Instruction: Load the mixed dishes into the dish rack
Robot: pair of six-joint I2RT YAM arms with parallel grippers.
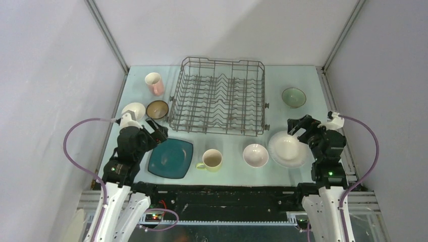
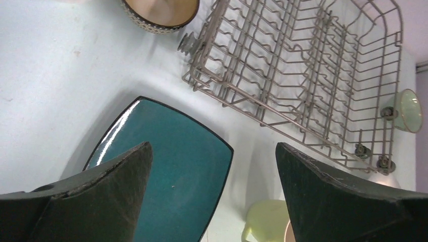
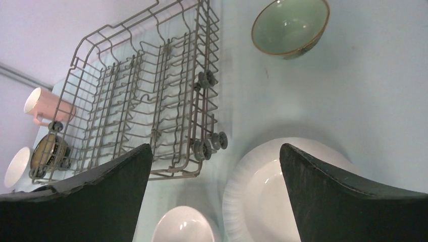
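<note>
The empty dish rack [image 1: 217, 96] stands at the back centre. Left of it are the pink cup [image 1: 154, 83], dark brown bowl [image 1: 157, 109] and a white bowl [image 1: 133, 111]. In front lie the teal square plate [image 1: 171, 158], yellow-green mug [image 1: 212, 160], second white bowl [image 1: 255, 155] and white round plate [image 1: 287, 149]. The pale green bowl [image 1: 293, 97] sits right of the rack. My left gripper [image 1: 157, 132] hovers open and empty over the teal plate's [image 2: 171, 171] far edge. My right gripper [image 1: 298, 126] hovers open and empty over the white plate's [image 3: 267, 196] far edge.
Grey walls with metal posts close in the table on the left, back and right. The rack's [image 2: 303, 75] near corner is just ahead of my left gripper [image 2: 213, 146]. The rack's wheels [image 3: 209, 143] are close by my right gripper [image 3: 216, 146].
</note>
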